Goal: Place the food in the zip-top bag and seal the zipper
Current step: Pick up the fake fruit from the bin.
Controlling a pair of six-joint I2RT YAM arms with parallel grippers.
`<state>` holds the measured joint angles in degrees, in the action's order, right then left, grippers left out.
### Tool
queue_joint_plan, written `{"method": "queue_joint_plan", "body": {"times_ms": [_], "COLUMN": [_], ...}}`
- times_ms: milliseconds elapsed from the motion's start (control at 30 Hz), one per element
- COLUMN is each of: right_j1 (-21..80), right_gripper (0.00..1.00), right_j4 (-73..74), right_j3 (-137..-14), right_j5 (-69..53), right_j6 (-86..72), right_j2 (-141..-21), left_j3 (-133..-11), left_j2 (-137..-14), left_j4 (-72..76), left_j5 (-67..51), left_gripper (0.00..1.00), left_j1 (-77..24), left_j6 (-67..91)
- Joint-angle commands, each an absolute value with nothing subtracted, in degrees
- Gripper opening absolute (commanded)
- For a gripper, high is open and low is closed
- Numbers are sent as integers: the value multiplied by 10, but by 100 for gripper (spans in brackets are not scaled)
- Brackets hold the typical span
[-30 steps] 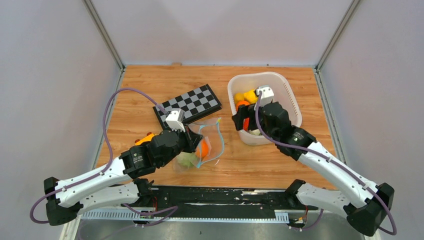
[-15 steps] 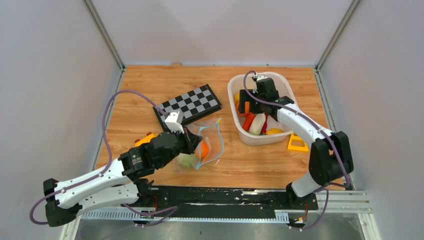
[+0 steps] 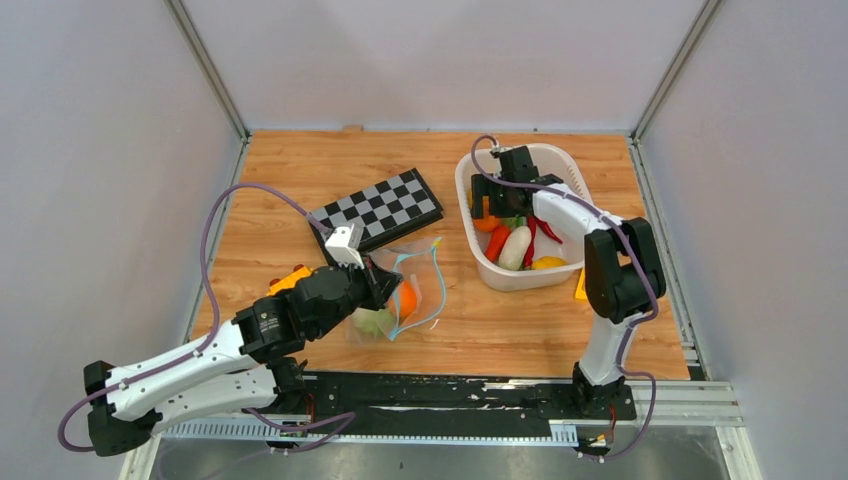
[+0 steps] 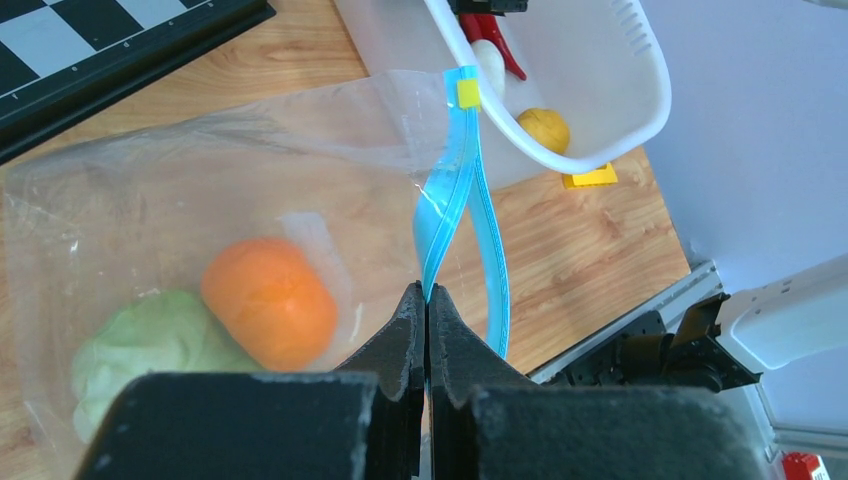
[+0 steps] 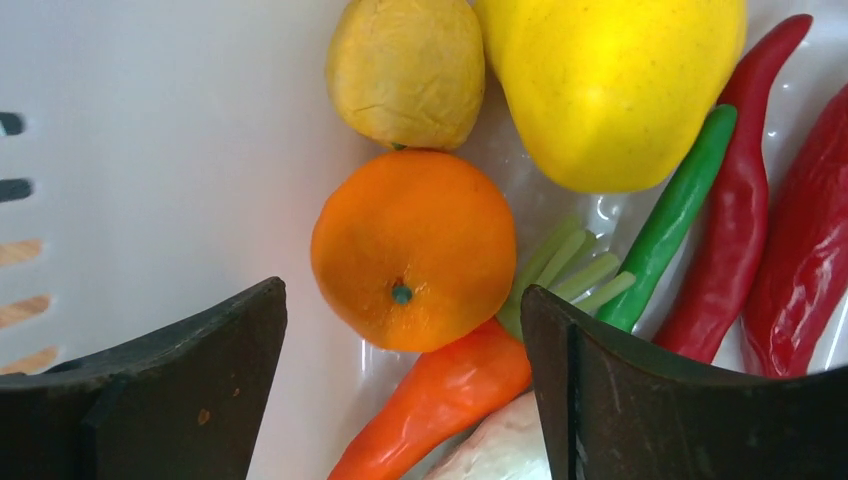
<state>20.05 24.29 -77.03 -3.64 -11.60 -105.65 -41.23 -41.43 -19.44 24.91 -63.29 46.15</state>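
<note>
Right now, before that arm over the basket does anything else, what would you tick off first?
1. Left claw shut on the zipper, gripping the zip-top bag by its edge: ok.
2. Zipper strips parted, mouth open: ok.
3. Right claw open, a finger on either side of the basket orange: ok.
4. Room round that orange: a carrot-shaped piece lies against it near one finger: not ok.
5. Bagged orange and cabbage inside the bag: ok.
6. All food bagged: not ok, more lies in the basket.
</note>
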Motion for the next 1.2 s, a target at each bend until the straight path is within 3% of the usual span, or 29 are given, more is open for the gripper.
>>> {"method": "queue_joint_plan", "body": {"times_ms": [0, 400, 767, 1167], "right_j1": [197, 187, 145, 135], "right_gripper": [85, 63, 60, 60], "right_j4": [245, 191, 136, 108], "right_j3": [-810, -720, -586, -524], "right_j5": [-42, -14, -25, -161], "right_j6": [-83, -105, -153, -194], "right_j2": [-1082, -1023, -875, -746], "left_j3": [-412, -413, -414, -413], "left_j2": [-417, -423, -436, -442], "left_j4": [-176, -177, -170, -164], "left_j5": [253, 258, 250, 245], "left_gripper": [0, 0, 0, 0], "left_j1": [-632, -632, -632, -632], "left_j6": [464, 461, 458, 459]}}
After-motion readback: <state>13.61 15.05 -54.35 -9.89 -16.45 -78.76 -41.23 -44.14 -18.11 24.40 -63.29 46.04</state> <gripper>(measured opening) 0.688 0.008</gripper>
